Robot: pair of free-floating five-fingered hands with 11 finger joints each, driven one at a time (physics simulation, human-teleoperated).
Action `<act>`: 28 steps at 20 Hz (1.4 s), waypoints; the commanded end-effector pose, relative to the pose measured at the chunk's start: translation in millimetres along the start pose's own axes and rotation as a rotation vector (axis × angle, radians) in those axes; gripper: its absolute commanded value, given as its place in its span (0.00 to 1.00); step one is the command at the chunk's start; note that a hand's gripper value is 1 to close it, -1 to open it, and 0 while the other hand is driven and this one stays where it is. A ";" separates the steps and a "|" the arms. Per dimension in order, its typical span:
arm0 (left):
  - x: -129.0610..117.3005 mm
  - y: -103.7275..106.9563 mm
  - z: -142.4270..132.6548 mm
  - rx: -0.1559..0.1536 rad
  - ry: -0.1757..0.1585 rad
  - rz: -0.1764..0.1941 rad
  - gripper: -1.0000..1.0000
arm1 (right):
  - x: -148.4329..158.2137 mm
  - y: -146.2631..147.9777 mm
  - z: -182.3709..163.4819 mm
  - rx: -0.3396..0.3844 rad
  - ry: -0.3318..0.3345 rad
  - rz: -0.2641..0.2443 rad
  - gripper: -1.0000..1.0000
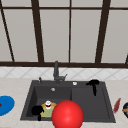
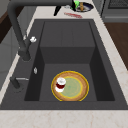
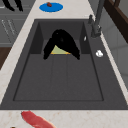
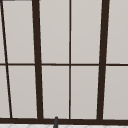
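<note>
left hand (image 1: 37, 110) | right hand (image 1: 93, 82) | matte black, apparently unmarked, slim fingers

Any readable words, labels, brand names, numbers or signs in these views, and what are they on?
None can be read.
The small jar on the plate in the sink: dark red band, no legible print.
The blue plate, red ball and faucet: plain surfaces, no marks.

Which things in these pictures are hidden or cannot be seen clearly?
- Front view: red ball covers part of the plate; left hand covers its left rim.
- Right side view: a hand hides most of the plate.
- Front view: round object cut off by right edge.
</note>
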 end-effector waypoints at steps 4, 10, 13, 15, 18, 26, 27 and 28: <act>0.0 0.0 0.0 0.000 0.000 0.000 0.50 | -26.9 9.5 26.4 -0.014 0.047 -0.034 0.00; 0.0 0.0 0.0 0.000 0.000 0.000 0.50 | -51.4 18.6 49.9 -0.013 0.064 -0.029 0.00; 0.0 0.0 0.0 0.000 0.000 0.000 0.50 | -62.4 22.1 59.9 -0.015 0.081 -0.034 0.00; 0.0 0.0 0.0 0.000 0.000 0.000 0.50 | -68.5 25.1 64.2 -0.017 0.100 -0.040 0.00; 0.0 0.0 0.0 0.000 0.000 0.000 0.50 | -72.9 29.9 66.4 -0.032 0.152 -0.051 0.00; 0.0 0.0 0.0 0.000 0.000 0.000 0.50 | -83.6 39.3 63.0 -0.038 0.326 -0.061 0.00; 0.0 0.0 0.0 0.000 0.000 0.000 0.50 | -86.1 41.2 63.3 -0.040 0.343 -0.055 0.00; 0.0 0.0 0.0 0.000 0.000 0.000 0.50 | -88.4 42.5 63.9 -0.042 0.357 -0.051 0.00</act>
